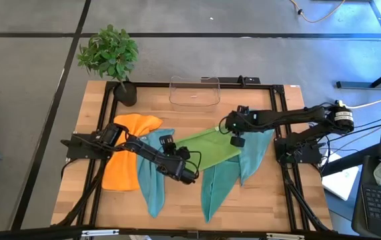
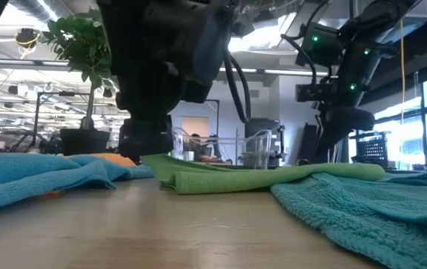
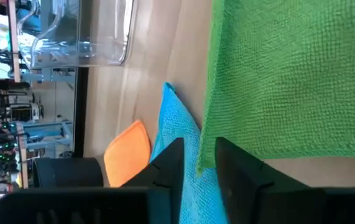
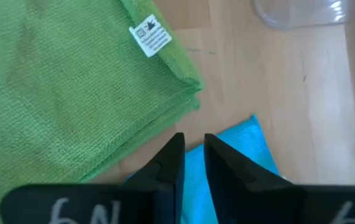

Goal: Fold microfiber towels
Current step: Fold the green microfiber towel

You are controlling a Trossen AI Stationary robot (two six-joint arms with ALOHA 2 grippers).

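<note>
Both hands stand slightly parted, holding nothing: left hand and right hand at the green towel's corners

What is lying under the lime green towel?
The lime green towel lies folded, overlapping teal towels at its left end and its right end, with bare table beside them. How far the teal cloth runs beneath it is covered.
</note>
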